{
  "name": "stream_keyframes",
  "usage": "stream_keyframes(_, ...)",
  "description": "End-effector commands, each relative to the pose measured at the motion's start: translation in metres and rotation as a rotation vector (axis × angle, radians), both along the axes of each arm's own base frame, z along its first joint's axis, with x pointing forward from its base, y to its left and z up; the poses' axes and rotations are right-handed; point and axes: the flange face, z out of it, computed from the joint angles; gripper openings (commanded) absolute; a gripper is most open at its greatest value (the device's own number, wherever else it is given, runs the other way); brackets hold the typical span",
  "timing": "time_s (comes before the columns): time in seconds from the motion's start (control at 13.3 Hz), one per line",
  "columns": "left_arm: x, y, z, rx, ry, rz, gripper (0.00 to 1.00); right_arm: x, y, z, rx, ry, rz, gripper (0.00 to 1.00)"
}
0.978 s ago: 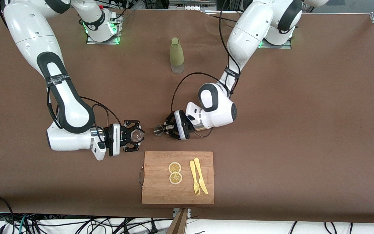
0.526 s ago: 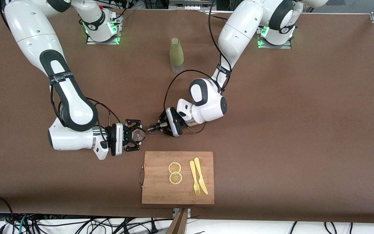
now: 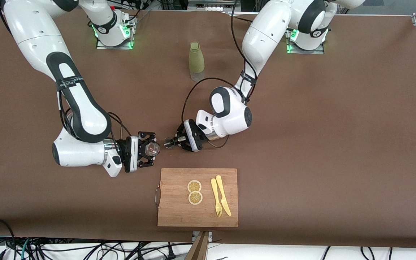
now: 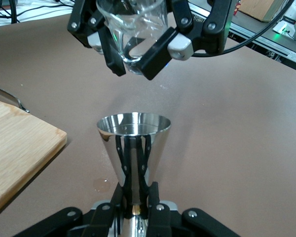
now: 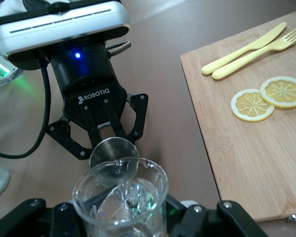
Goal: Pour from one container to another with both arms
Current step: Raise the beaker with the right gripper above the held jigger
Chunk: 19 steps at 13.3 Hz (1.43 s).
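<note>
From the front we see the right gripper (image 3: 152, 148) clamped on the clear glass cup (image 3: 153, 148) and the left gripper (image 3: 179, 140) clamped on the silver hourglass jigger (image 3: 169, 143), both over the brown counter (image 3: 320, 137) just beside a bamboo board (image 3: 172, 209) bearing lemon slices (image 3: 194, 192), a yellow fork (image 3: 216, 198) and knife (image 3: 223, 195).

In the left wrist view, the polished jigger (image 4: 133, 148) stands between our jaws at its waist, the cup (image 4: 133, 34) above its rim.

In the right wrist view, the glass (image 5: 121, 202) sits between the jaws, the jigger's round mouth (image 5: 113, 154) close by.
</note>
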Motion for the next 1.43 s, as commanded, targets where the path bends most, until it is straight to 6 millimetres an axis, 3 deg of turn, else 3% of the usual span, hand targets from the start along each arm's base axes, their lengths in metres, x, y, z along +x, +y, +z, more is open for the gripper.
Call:
stream_keyframes(0.0, 0.003, -0.005, 0.002, -0.026, -0.01, 0.014, 0.0, -0.002, 0.003, 0.012, -0.039, -0.002, 0.007, 0.3)
stream_keyframes(0.75, 0.016, 0.008, 0.008, -0.008, -0.067, -0.001, 0.0, -0.009, 0.018, 0.011, -0.071, -0.015, 0.059, 0.3)
stream_keyframes(1.35, 0.016, 0.008, 0.008, -0.009, -0.067, -0.001, 0.0, -0.014, 0.031, 0.012, -0.125, 0.007, 0.061, 0.3)
